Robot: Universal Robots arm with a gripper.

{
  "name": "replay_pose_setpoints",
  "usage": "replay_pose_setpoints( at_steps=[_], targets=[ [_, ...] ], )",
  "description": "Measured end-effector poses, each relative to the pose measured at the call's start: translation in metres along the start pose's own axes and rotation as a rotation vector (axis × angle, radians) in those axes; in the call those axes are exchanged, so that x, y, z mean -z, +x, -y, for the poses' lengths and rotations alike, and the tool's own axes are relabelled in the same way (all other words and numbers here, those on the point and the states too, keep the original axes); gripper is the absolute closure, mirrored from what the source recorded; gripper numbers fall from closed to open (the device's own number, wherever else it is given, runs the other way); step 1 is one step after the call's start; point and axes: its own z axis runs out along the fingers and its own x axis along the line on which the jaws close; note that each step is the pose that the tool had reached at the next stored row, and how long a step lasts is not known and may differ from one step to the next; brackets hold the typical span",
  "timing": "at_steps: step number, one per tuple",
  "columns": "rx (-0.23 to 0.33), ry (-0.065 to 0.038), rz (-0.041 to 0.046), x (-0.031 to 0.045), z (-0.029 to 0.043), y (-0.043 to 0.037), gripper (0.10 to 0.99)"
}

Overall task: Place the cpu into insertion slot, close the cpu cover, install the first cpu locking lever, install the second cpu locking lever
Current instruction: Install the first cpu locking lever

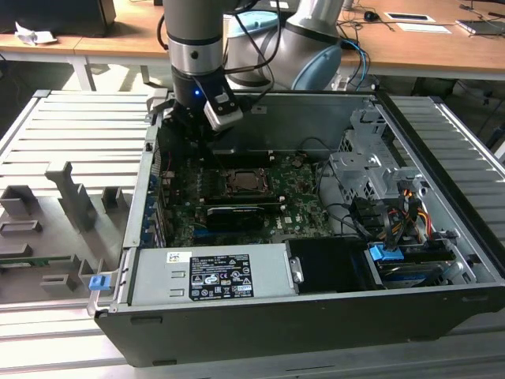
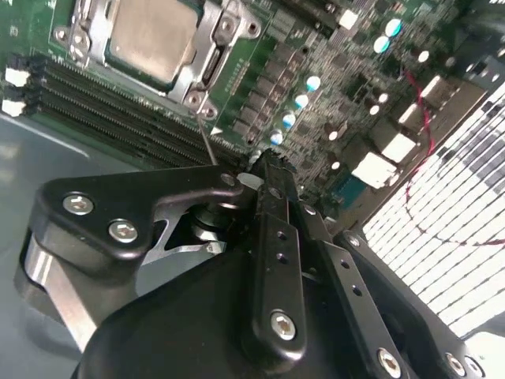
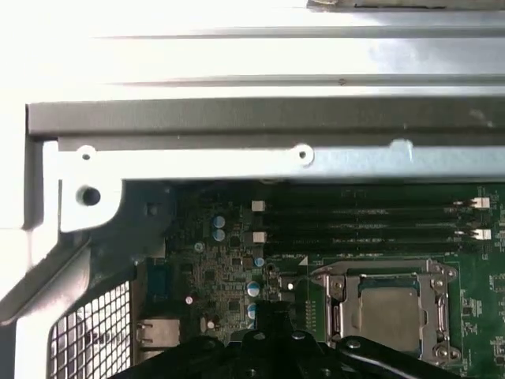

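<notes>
Gripper (image 2: 272,170): fingers pressed together, holding nothing | cpu (image 3: 388,305): seated in insertion slot | cpu cover (image 2: 215,55): closed over it

A long wooden desk (image 1: 410,47) ran across the top of the exterior view, carrying papers (image 1: 424,28) at the upper right and a crumpled white sheet (image 1: 31,34) at the upper left. Below it a ribbed grey metal work surface (image 1: 79,130) spread from the left edge to the right edge of the frame, with grey moulded fixtures (image 1: 71,197) standing at the middle left and a small blue clip (image 1: 98,282) at the lower left. Even indoor light fell across the scene.
</notes>
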Motion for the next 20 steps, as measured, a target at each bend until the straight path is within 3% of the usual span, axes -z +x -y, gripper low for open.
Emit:
replay_pose_setpoints(
  at_steps=[11,20],
  targets=[
    [0.0,0.0,0.0,-0.0022,-0.0122,0.0012,0.98],
    [0.0,0.0,-0.0001,-0.0029,-0.0144,-0.0036,0.98]
  ],
)
